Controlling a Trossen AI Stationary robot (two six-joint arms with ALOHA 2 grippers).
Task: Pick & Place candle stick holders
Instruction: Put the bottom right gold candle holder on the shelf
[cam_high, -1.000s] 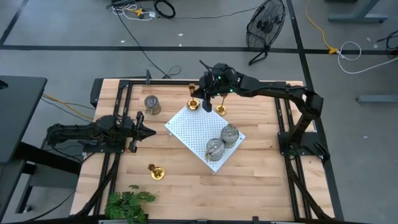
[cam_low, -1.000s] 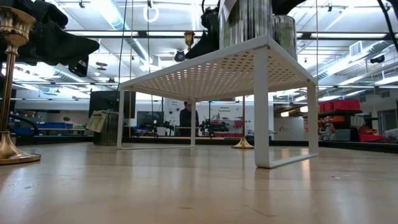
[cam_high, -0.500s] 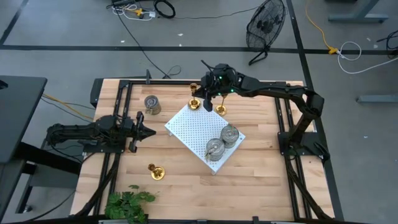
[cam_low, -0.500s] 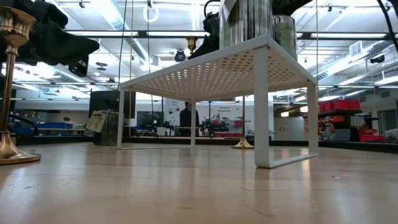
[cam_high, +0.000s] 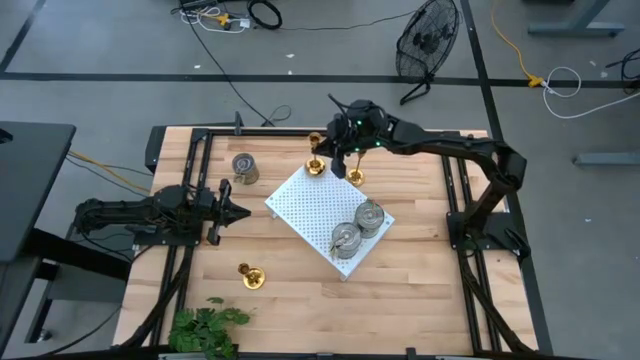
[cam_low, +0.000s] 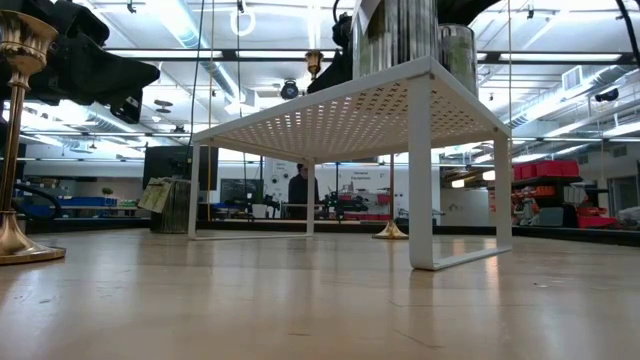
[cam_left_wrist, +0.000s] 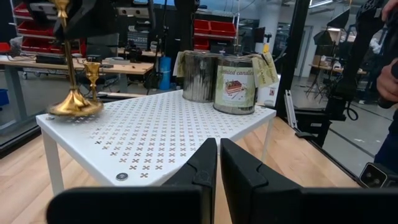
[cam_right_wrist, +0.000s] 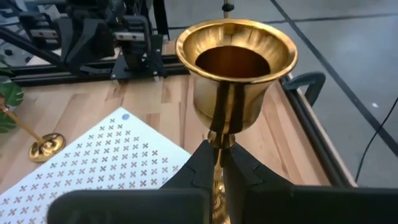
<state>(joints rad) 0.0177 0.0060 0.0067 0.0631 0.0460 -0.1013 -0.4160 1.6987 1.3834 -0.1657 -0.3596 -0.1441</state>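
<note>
My right gripper (cam_high: 322, 150) is shut on a brass candle stick holder (cam_high: 316, 166) over the far corner of the white perforated board (cam_high: 310, 205). A second brass holder (cam_high: 355, 178) stands on the table beyond the board. A third (cam_high: 250, 276) stands near the front left. Two silver-grey candle tins (cam_high: 370, 215) (cam_high: 345, 240) stand on the board, and another (cam_high: 244, 168) on the table at the far left. My left gripper (cam_high: 243, 211) waits shut and level, left of the board. My right gripper pinches the brass holder's thin stem (cam_right_wrist: 219, 140) just below its cup (cam_right_wrist: 235, 59) between its two fingers. The fingers slant down from the table's far right and lie across the stem. The holder stays upright, its round base (cam_left_wrist: 73, 107) at the board's far corner; whether it touches the board I cannot tell.
A green plant (cam_high: 205, 328) sits at the front left edge. Black frame rails (cam_high: 190, 150) run along the table's left, far and right sides. Bare wood lies in front of the board (cam_high: 400, 290). A person (cam_low: 298, 190) stands far off in the room.
My right gripper has shifted a little toward the table's right edge, carrying the brass holder with it; the holder stays upright. The other holders and the left arm have kept still.
</note>
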